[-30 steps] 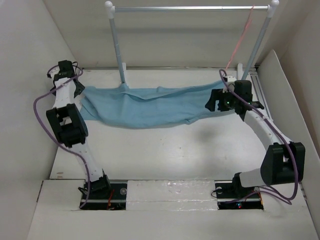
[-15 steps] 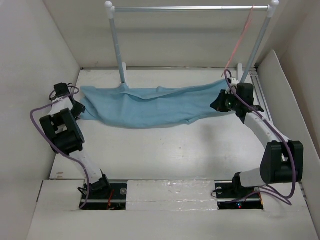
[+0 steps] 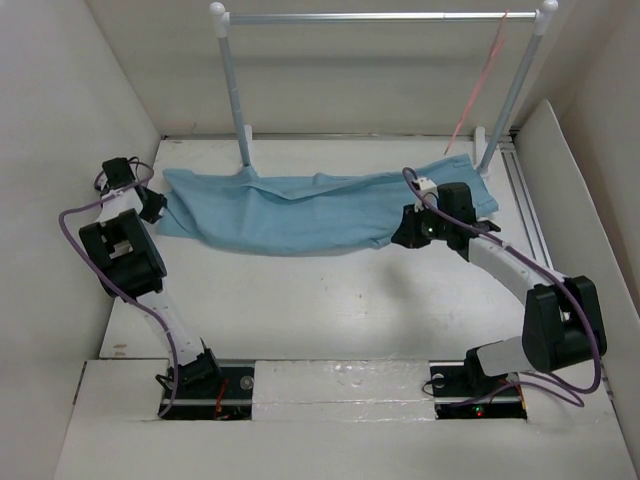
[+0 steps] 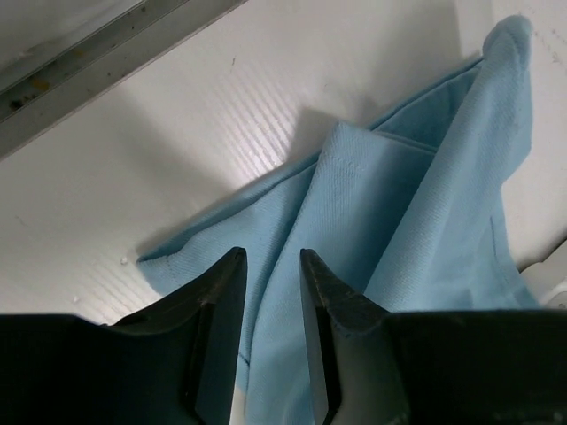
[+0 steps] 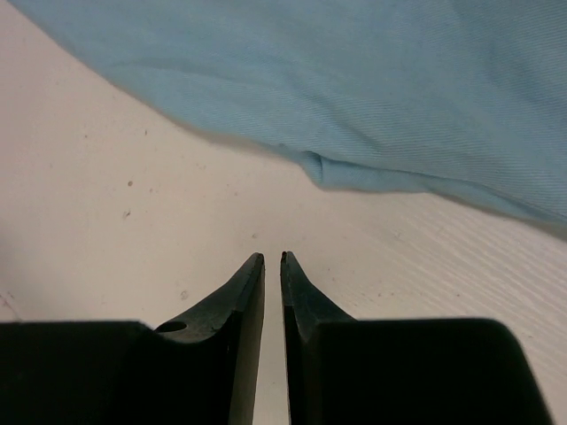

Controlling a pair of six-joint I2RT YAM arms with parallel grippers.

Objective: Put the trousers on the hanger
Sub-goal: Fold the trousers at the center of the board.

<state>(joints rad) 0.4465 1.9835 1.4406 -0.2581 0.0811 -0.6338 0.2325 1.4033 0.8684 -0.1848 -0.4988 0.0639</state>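
Note:
The light blue trousers (image 3: 300,205) lie spread flat across the back of the table (image 3: 330,300). My left gripper (image 3: 152,205) is at their left end. In the left wrist view its jaws (image 4: 270,257) stand narrowed above the trousers (image 4: 399,204). My right gripper (image 3: 404,232) hovers over bare table just in front of the trousers' near edge (image 5: 354,80). Its jaws (image 5: 272,257) are all but shut, with a thin slit and nothing between them. The pink-red hanger (image 3: 478,90) hangs from the right end of the rail.
A silver rail (image 3: 380,17) on two white-knobbed posts (image 3: 232,90) (image 3: 512,90) spans the back of the table. White walls close in on the left and right. A metal track (image 4: 97,53) runs along the table's right edge.
The left gripper's jaws narrowed above the trousers' left end. The right gripper left the trousers' right end, closed its jaws and moved left to their near edge.

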